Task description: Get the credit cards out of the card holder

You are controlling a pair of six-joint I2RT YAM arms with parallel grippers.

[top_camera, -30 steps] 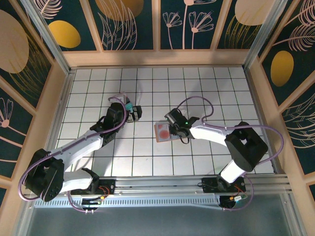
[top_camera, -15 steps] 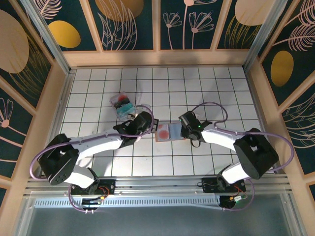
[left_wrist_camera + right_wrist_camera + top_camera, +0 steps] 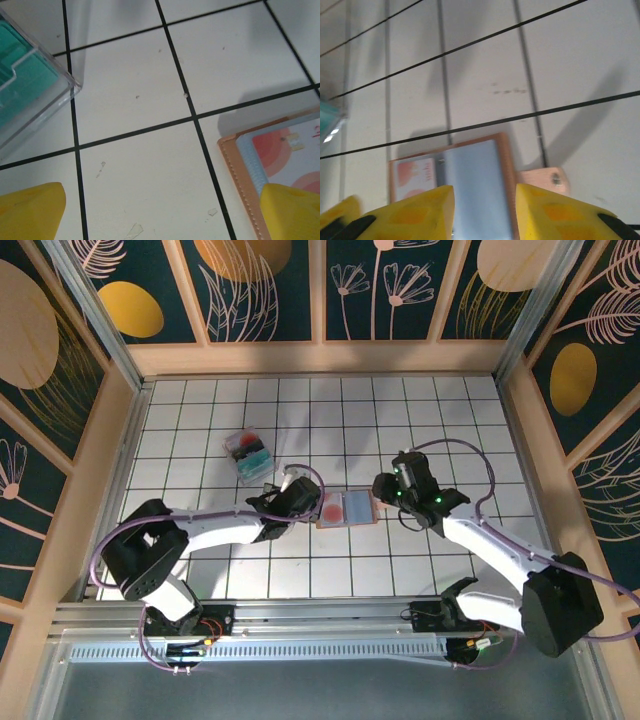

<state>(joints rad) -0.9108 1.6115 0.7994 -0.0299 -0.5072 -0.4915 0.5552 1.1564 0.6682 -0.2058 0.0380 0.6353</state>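
Two arms are leaning in over the white tiled desk (image 3: 200, 400), one on each side of the card holder (image 3: 346, 508) — it's lying open and flat near mid-desk, long axis running left-right btwn the grippers. Behind the left arm, a clear box (image 3: 248, 453) w/ teal contents is sitting well apart from the holder. The left gripper (image 3: 306, 502) is standing wide open and empty, one finger (image 3: 292, 212) hovering over the holder's left end, where the red-orange card (image 3: 280, 150) is showing in its pocket. The right gripper (image 3: 385, 490) is hanging over the grey-blue right half, jaws narrowed but parted, gripping nothing; the small tab (image 3: 543, 181) is lying just beside it. The left arm is sitting nearer the card — it's prob. the one to draw it out, w/ the right pinning the other half.
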